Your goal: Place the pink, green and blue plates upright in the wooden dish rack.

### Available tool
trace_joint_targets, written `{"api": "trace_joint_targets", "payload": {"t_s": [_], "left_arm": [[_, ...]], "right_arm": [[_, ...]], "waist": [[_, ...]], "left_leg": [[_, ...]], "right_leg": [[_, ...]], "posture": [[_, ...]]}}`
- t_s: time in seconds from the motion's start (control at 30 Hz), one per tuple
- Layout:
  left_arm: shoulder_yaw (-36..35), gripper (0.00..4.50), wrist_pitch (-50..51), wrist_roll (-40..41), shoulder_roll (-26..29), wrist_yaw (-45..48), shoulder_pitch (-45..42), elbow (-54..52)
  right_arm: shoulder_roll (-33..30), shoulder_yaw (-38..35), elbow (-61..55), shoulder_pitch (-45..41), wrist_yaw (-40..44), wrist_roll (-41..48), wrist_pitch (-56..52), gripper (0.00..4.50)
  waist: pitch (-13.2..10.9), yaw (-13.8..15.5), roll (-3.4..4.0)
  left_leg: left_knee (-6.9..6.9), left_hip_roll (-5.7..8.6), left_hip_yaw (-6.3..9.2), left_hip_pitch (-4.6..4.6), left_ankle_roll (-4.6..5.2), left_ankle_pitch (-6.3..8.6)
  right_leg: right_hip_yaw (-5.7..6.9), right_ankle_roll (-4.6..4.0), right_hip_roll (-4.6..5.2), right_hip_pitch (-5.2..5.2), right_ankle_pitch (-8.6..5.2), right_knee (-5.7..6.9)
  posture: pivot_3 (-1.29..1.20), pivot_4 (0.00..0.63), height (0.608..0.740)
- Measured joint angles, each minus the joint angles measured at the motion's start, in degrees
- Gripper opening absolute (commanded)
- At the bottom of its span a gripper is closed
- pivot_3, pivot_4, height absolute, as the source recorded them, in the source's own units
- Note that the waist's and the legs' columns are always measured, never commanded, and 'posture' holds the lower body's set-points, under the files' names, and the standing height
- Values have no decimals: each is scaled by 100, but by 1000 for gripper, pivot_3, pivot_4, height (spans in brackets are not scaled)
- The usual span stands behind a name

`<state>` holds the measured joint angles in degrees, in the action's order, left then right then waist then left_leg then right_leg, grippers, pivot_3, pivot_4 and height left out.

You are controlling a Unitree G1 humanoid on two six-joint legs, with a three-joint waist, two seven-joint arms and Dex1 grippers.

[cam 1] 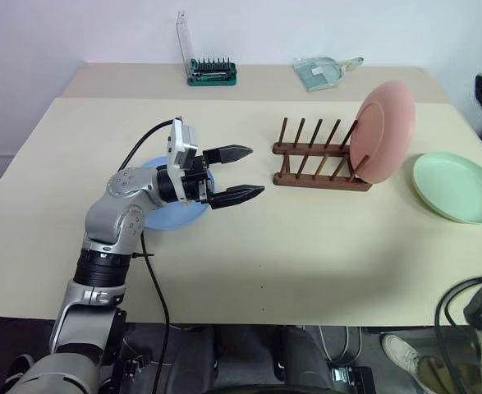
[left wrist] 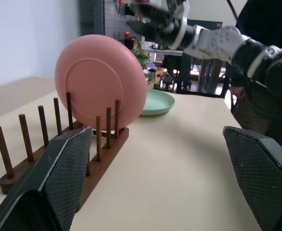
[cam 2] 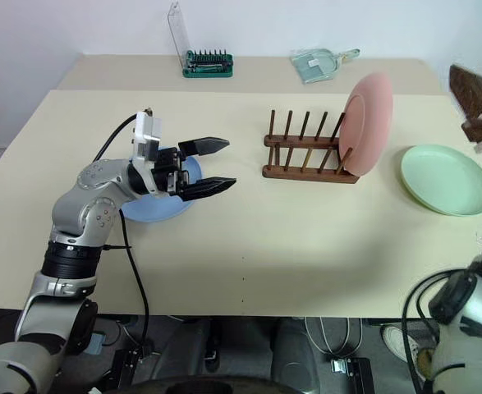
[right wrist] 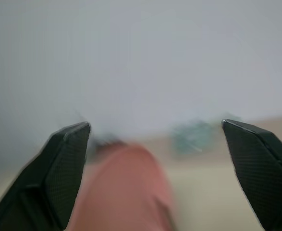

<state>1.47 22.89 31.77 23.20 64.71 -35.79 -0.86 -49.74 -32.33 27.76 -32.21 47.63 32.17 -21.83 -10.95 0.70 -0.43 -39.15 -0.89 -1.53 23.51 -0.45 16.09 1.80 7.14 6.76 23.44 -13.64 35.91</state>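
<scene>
The pink plate [cam 1: 382,131] is standing upright at the right-hand end of the wooden dish rack [cam 1: 320,160], leaning a little between the last pegs, with its rim touching the rail. The rack is sitting near the middle of the desk [cam 1: 306,246], its other slots holding nothing. The green plate [cam 1: 457,187] is lying flat on the desk just to the right of the rack, apart from it. The blue plate [cam 1: 177,215] is lying flat to the left of the rack, partly covered by the left arm.

The left end effector [cam 1: 236,173] is hovering above the blue plate's right edge, pointing toward the rack, its two black fingers [left wrist: 64,178] spread wide and grasping nothing. The right end effector [right wrist: 155,178] is hanging off to the right of the pink plate with its fingers [cam 2: 470,89] parted and released, nothing between them.

At the far edge of the desk, a green tool holder [cam 1: 211,72] with a raised clear lid is standing, and a clear dustpan-like item [cam 1: 323,72] is lying to its right.
</scene>
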Motion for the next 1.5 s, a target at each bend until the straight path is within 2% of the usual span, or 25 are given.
{"api": "trace_joint_targets", "payload": {"t_s": [0.2,0.27,0.4,0.57,0.73,0.83,1.07,1.23,1.37,1.43,1.5], "left_arm": [[13,4500,-8,7,-89,68,-27,9],[18,4500,-13,7,-129,115,-86,57],[74,4500,-80,5,-184,152,-163,86],[197,4500,-102,-16,-194,154,-182,81],[220,4500,-129,-108,-120,103,-158,62],[222,4500,-129,-130,-97,62,-86,25],[222,4500,-129,-137,-61,-27,-54,-31],[224,4500,-191,-181,-68,-68,-55,-24],[227,4500,-234,-243,-108,-97,-63,37],[229,4500,-244,-250,-137,-108,-75,81],[234,4500,-248,-252,-162,-108,-108,99]], "right_arm": [[-538,408,-480,1158,-37,-747,28,4460],[-675,437,-511,1170,-50,-872,5,4460],[-772,946,-486,1256,12,-1192,-143,4460],[-489,1812,267,697,-164,-1748,-107,4460],[-328,2240,1547,-140,-467,-2237,81,4460],[-310,2458,2050,-319,-493,-2485,240,3607],[-299,2575,2696,-614,-568,-2748,667,78],[-287,2375,2953,-993,-1162,-2742,1123,28],[-206,1670,3277,-1568,-2089,-2420,1996,28],[-49,1119,3084,-1963,-1912,-1873,2408,28],[297,672,2366,-2239,-1381,-1096,2580,28]], "waist": [[3,-28,11],[3,-52,11],[3,-58,9],[3,-86,10],[3,-117,10],[2,-127,10],[2,-128,9],[2,-134,9],[-4,-146,21],[-5,-185,21],[-6,-215,22]], "left_leg": [[0,-1,-4,-6,0,0],[-1,-2,-4,-8,0,0],[-1,-2,-3,-9,0,0],[-1,-1,-2,-9,0,0],[1,-1,-1,-5,0,0],[1,-1,-2,-5,0,0],[-1,0,-3,-7,0,0],[-1,0,-3,-6,-1,-1],[1,1,-7,-6,-1,-1],[5,-3,-7,-7,-1,-1],[9,-7,-5,-12,-2,-1]], "right_leg": [[-6,-1,0,2,0,4],[-7,-2,-1,0,0,4],[-7,-2,-2,-1,-1,3],[-8,-2,-2,0,-1,3],[-7,-2,-2,-1,-1,0],[-7,-1,-2,-1,-1,-3],[-7,-1,-1,-5,0,-4],[-7,-1,-1,-4,0,-4],[-12,-1,0,0,0,-4],[-12,0,-4,1,0,-4],[-10,1,-7,2,0,3]], "posture": [[0,150,724],[0,150,724],[0,150,724],[0,150,724],[0,150,724],[0,150,724],[0,150,724],[0,150,724],[0,150,724],[0,150,724],[0,150,724]]}}
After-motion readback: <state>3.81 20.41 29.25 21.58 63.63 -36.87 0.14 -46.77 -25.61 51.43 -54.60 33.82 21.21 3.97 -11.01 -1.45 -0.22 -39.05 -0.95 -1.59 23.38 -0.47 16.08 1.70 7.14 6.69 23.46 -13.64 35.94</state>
